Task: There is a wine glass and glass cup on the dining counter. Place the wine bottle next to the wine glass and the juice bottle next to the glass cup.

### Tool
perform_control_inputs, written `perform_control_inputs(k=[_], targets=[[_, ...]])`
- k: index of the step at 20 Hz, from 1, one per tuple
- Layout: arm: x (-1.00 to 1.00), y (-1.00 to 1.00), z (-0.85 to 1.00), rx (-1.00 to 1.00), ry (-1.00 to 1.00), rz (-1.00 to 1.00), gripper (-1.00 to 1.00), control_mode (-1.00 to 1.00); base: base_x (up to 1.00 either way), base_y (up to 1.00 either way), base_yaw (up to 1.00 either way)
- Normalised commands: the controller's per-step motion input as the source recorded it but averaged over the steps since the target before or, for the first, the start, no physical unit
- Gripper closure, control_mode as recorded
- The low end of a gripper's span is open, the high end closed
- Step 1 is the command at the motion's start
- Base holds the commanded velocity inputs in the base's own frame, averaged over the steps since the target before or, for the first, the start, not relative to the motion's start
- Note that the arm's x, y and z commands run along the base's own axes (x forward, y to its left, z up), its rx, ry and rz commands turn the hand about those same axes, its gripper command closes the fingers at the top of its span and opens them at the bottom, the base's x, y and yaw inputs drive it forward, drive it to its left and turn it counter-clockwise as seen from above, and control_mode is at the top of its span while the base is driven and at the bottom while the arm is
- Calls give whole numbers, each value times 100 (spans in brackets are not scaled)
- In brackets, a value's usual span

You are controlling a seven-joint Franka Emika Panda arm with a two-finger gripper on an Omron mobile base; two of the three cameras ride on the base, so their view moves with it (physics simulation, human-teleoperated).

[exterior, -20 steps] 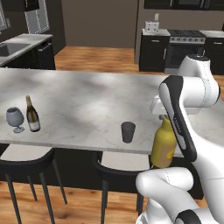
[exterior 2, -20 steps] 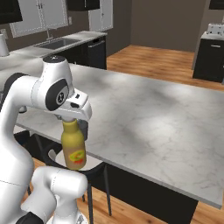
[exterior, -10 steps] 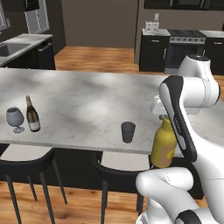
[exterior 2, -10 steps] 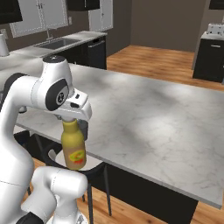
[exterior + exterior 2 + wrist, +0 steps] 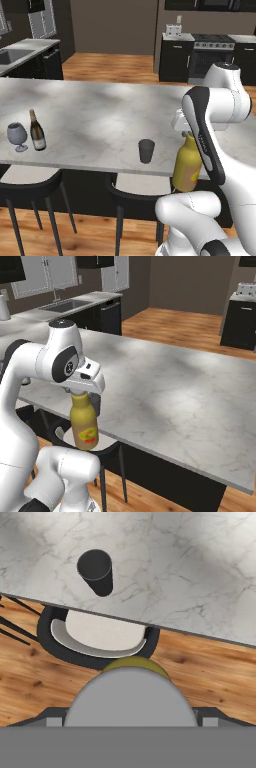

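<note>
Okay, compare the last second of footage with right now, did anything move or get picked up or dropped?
Nothing visibly changed. The gripper still holds the juice bottle by its cap, off the dining counter's near edge. The glass cup, wine bottle and wine glass stand where they were.

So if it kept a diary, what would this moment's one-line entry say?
end effector: shut on juice bottle | bottle: off counter edge, above stool | glass cup: on dining counter | wine bottle: beside wine glass

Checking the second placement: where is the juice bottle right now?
The juice bottle hangs by its cap from the gripper, off the dining counter near edge, above a stool, right of the glass cup.
</note>
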Motion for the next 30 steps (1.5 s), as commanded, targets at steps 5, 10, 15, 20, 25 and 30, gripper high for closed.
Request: perform_control_inputs(k=[5,10,15,20,25,30], targets=[[0,0,0,0,0,0,100,100,0,0,0],[9,-2,11,0,0,0,100,-100,0,0,0],[5,-4,27,0,0,0,100,-100,0,0,0],[6,-13,21,0,-5,0,100,-100,0,0,0],[9,-15,7,-3,-18,0,100,-100,0,0,0],[15,-11,1,-11,-26,0,100,-100,0,0,0]])
